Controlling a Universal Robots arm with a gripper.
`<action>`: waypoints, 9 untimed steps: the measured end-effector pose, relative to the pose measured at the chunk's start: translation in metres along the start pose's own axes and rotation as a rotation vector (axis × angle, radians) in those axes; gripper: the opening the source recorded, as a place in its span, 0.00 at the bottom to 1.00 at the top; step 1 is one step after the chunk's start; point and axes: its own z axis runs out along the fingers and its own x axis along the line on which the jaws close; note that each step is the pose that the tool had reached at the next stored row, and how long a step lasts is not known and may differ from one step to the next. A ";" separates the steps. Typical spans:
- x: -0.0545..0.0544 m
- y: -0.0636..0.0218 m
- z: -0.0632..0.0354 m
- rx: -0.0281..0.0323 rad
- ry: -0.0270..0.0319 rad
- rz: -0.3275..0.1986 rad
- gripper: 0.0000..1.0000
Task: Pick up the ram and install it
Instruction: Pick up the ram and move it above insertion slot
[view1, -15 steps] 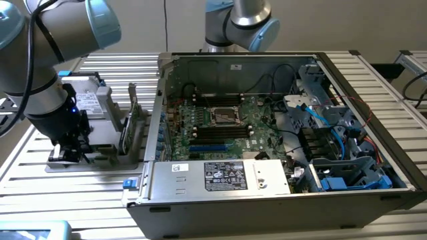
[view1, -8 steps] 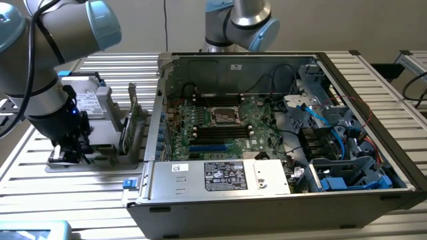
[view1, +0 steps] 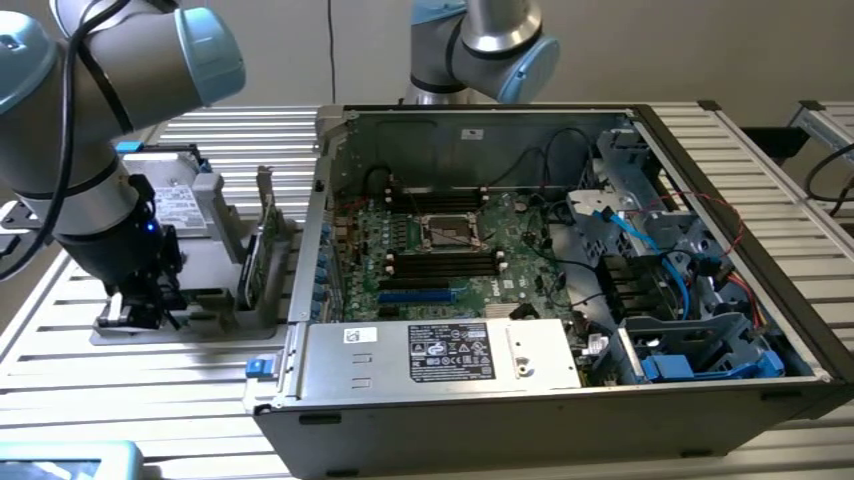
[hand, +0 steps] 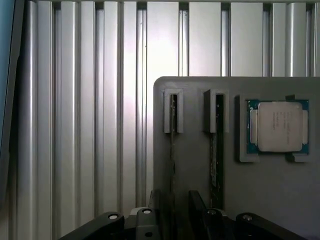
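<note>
I count nothing done yet: my gripper (hand: 175, 197) hangs part open and empty over the grey tray (view1: 200, 322) at the exterior view's lower left, where the ram (hand: 172, 140) stands in its slot, not yet lifted.

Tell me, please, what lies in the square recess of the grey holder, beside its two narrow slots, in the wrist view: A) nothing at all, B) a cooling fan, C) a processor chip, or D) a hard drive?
C: a square processor chip with a silver lid and a green border lies flat in the recess of the grey holder.
</note>
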 end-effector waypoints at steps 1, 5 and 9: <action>0.000 0.0000 0.0003 -0.0004 -0.0002 0.000 0.36; 0.000 0.0000 0.0012 -0.0010 -0.0003 0.000 0.36; 0.000 -0.0001 0.0013 -0.0009 -0.0004 0.000 0.22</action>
